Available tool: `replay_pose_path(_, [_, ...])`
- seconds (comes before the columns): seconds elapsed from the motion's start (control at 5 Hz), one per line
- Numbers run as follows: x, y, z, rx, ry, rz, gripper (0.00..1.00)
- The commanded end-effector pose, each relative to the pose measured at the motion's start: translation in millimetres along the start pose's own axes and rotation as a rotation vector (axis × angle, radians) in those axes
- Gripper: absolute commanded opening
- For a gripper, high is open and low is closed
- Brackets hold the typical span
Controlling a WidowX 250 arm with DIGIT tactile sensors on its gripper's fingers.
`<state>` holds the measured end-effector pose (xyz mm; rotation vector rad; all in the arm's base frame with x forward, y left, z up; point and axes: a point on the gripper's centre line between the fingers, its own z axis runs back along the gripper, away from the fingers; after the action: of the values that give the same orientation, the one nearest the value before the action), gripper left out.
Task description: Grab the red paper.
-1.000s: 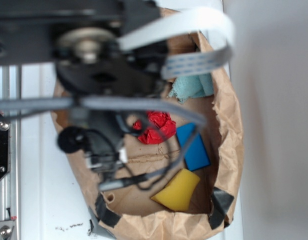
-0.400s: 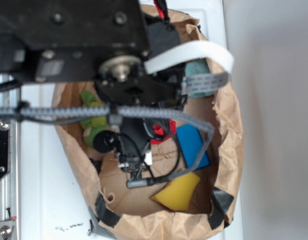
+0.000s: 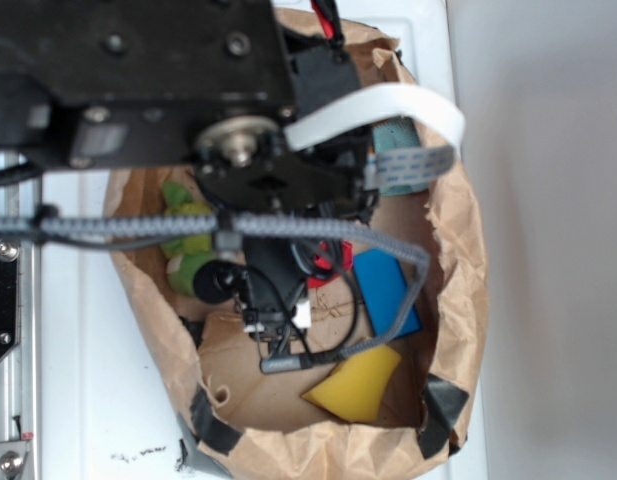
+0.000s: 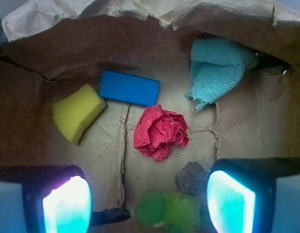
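Bag floor point(image 4: 106, 160): fingers point(image 4: 67, 204) wide, above red paper point(image 4: 160, 132).

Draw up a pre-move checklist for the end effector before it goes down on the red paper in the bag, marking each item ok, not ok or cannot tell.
1. Red paper in view in the wrist camera: ok.
2. End effector open: ok, the fingers stand wide apart.
3. Paper between the finger lines: ok, roughly centred, though ahead of the tips.
4. Paper free of neighbours: ok for the blue block and cloth, which lie apart; the grey stone is close.
5. Green toy clear of the closing path: cannot tell.
6. Height above the bag floor: cannot tell.
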<state>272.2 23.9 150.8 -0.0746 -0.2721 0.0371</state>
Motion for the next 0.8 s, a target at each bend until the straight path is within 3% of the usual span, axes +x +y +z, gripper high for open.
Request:
replay_pose_path(0.0, [6,-1,10,0.004,-0.037,-0.013,1.0])
replay_pose_path(0.2, [15,2,-21,0.048,-0.069,-0.034,1.0])
replay_pose_path(0.6, [22,4,-51,0.106,-0.046,-0.056,1.0])
